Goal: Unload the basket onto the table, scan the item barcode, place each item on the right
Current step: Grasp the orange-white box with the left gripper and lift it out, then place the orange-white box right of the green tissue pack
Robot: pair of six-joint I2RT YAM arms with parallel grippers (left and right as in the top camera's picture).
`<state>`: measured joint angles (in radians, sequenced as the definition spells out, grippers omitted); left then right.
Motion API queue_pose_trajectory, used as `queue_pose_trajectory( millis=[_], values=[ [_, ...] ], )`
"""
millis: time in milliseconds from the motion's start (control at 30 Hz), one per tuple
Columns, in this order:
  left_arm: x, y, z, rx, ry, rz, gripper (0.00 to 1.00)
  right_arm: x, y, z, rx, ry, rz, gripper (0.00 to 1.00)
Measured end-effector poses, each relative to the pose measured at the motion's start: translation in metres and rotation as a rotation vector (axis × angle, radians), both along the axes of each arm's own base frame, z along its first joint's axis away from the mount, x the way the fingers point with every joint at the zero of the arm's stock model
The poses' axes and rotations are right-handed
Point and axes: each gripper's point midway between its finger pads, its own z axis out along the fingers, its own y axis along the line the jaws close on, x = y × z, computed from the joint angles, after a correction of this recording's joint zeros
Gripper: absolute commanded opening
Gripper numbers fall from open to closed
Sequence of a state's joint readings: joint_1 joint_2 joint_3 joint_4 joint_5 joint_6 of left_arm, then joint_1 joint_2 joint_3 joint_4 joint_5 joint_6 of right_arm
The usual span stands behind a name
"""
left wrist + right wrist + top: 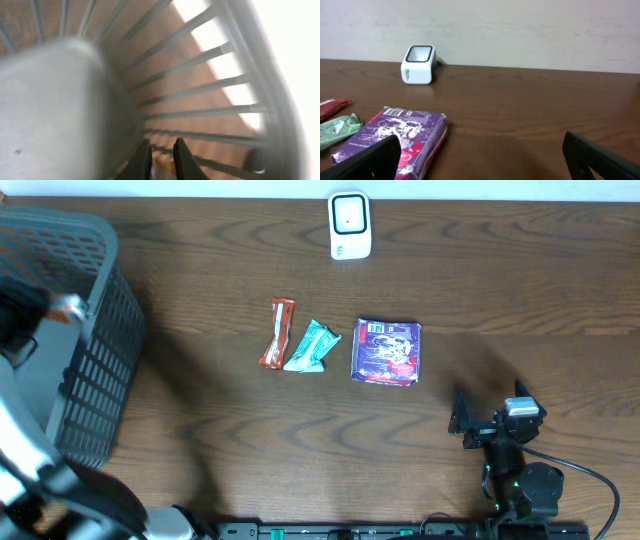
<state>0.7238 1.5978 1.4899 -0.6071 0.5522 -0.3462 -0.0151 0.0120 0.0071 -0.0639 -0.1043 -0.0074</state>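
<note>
My left gripper (162,159) hangs inside the grey basket (95,370), shut on a small orange and white packet (164,164). The overhead view shows that packet (70,306) at the basket's rim, next to the black gripper body. The white barcode scanner (350,225) stands at the table's far edge, and it appears as the scanner (419,64) in the right wrist view. My right gripper (488,408) rests near the front right, open and holding nothing; its fingers (370,160) are spread wide.
A red bar (278,332), a teal packet (313,346) and a purple box (387,351) lie in a row mid-table. The purple box (395,135) is just ahead-left of my right gripper. Basket bars (200,90) surround the left gripper closely.
</note>
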Motion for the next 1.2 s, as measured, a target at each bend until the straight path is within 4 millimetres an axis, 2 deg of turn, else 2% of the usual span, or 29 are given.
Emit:
queue_pose_trajectory(
  millis=[133,167,200,267,300,400,500,533,600,633,667,733,767,867,967,1133,1167,1200],
  values=[
    [-0.012,-0.015,0.085,0.076,-0.207,0.041,0.07,0.0,0.0,0.0,0.0,0.0,0.0,0.99],
    [-0.019,-0.022,0.111,0.106,-0.272,0.048,0.07,0.0,0.0,0.0,0.0,0.0,0.0,0.99],
    [-0.025,-0.028,0.128,0.129,-0.314,0.048,0.07,0.0,0.0,0.0,0.0,0.0,0.0,0.99],
    [-0.042,-0.048,0.167,0.178,-0.403,0.041,0.07,0.0,0.0,0.0,0.0,0.0,0.0,0.99],
    [-0.053,-0.065,0.185,0.196,-0.446,0.027,0.07,0.0,0.0,0.0,0.0,0.0,0.0,0.99],
    [-0.069,-0.113,0.212,0.202,-0.509,-0.06,0.07,0.0,0.0,0.0,0.0,0.0,0.0,0.99],
    [-0.066,-0.171,0.219,0.161,-0.544,-0.225,0.07,0.0,0.0,0.0,0.0,0.0,0.0,0.99],
    [-0.06,-0.194,0.216,0.135,-0.541,-0.298,0.07,0.0,0.0,0.0,0.0,0.0,0.0,0.99],
    [-0.049,-0.227,0.206,0.1,-0.519,-0.411,0.07,0.0,0.0,0.0,0.0,0.0,0.0,0.99],
    [-0.038,-0.259,0.192,0.076,-0.484,-0.52,0.07,0.0,0.0,0.0,0.0,0.0,0.0,0.99],
    [-0.035,-0.27,0.186,0.065,-0.469,-0.558,0.07,0.0,0.0,0.0,0.0,0.0,0.0,0.99],
    [-0.023,-0.31,0.155,0.043,-0.388,-0.694,0.07,0.0,0.0,0.0,0.0,0.0,0.0,0.99],
    [-0.017,-0.335,0.134,0.03,-0.333,-0.777,0.07,0.0,0.0,0.0,0.0,0.0,0.0,0.99],
    [-0.008,-0.387,0.081,0.002,-0.193,-0.935,0.07,0.0,0.0,0.0,0.0,0.0,0.001,0.99],
    [-0.002,-0.426,0.031,-0.019,-0.071,-1.038,0.08,0.0,0.0,0.0,0.0,0.0,0.0,0.99],
    [0.002,-0.467,-0.044,-0.053,0.109,-1.13,0.08,0.0,0.0,0.0,0.0,0.0,0.001,0.99],
    [0.003,-0.475,-0.06,-0.057,0.141,-1.144,0.09,0.0,0.0,0.0,0.0,0.0,0.0,0.99],
    [0.004,-0.482,-0.075,-0.061,0.171,-1.159,0.16,0.0,0.0,0.0,0.0,0.0,0.001,0.99]
  ],
)
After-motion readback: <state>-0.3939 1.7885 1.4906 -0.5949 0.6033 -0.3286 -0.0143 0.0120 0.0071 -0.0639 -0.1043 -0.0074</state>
